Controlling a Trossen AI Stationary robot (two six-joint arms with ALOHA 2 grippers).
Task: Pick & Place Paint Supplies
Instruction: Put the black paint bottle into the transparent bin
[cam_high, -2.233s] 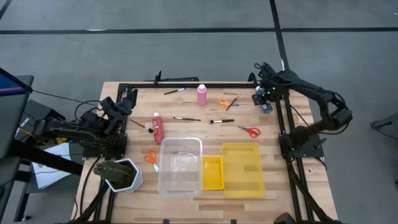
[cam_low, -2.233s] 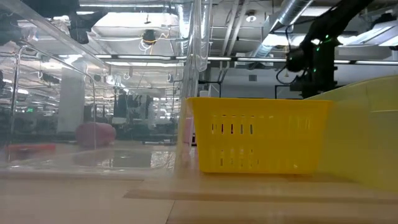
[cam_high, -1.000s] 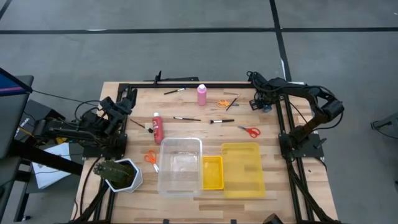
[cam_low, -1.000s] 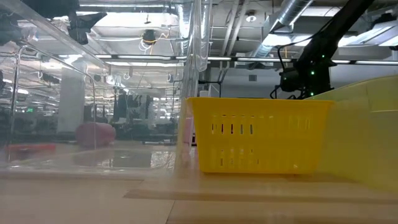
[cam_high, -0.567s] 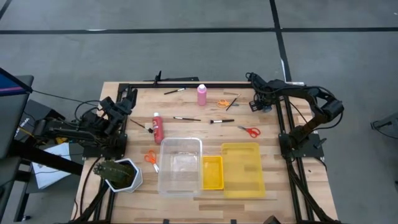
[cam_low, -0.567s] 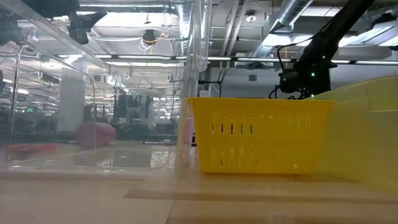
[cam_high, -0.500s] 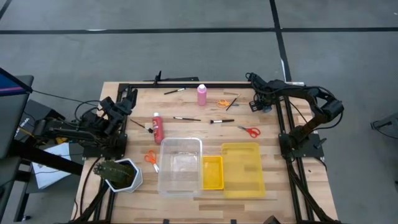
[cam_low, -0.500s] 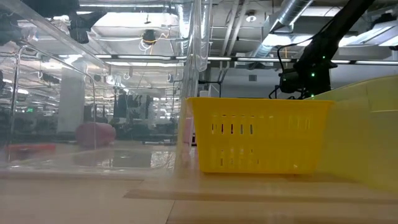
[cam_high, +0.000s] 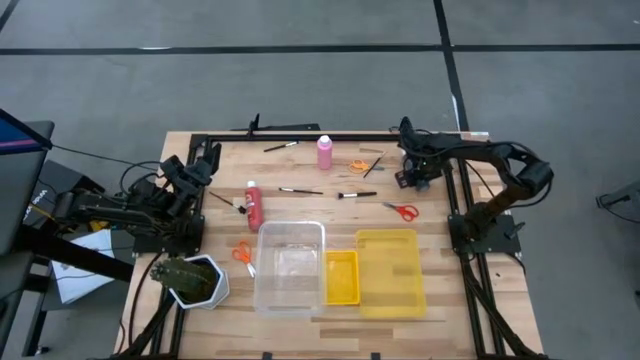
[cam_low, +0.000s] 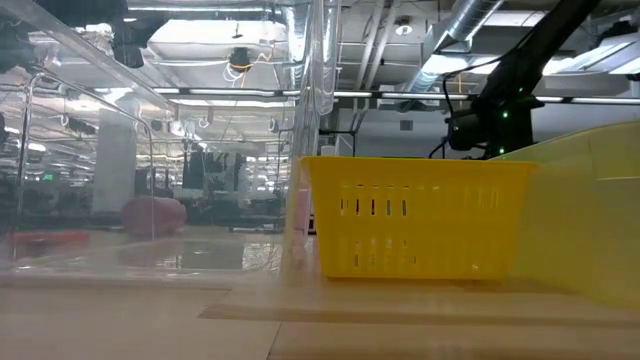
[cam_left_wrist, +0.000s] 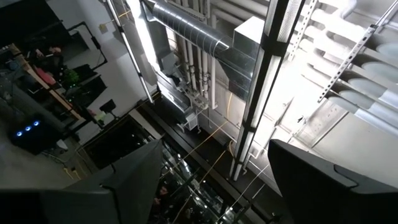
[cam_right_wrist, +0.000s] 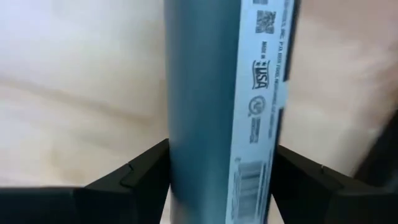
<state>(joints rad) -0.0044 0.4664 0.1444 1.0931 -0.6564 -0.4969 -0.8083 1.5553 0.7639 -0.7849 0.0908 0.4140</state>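
Wooden desk (cam_high: 200, 290), dark frame round it. Near the front edge, three bins in a row. Clear bin (cam_high: 290, 263): largest of the row's left end, nothing visible inside. Flat yellow bin (cam_high: 388, 270) at the right: nothing visible inside. Small slotted yellow basket (cam_high: 341, 277) between the two, touching both; nothing visible inside. Potted plant (cam_high: 188, 279) at the front left corner.

Right arm reaches in over the far right corner. Right gripper (cam_right_wrist: 219, 186): dark fingers (cam_right_wrist: 134, 171) either side of a dark blue bottle (cam_right_wrist: 221, 93), pinching it. Bottle is teal-blue, with a white printed label strip and barcode down one side.

Left gripper (cam_high: 205, 160) waits at the left edge, fingers spread, pointed up at the ceiling.

Remaining supplies lie loose mid-desk. Red bottle (cam_high: 254, 207) lies on its side just behind the clear bin. Pink bottle (cam_high: 324, 152) is near the far edge. Red scissors (cam_high: 403, 210) just behind the flat yellow bin; orange scissors (cam_high: 242, 253) left of the clear bin; a second orange pair (cam_high: 358, 166) right of the pink bottle. Thin paintbrushes (cam_high: 300, 190) scattered between.
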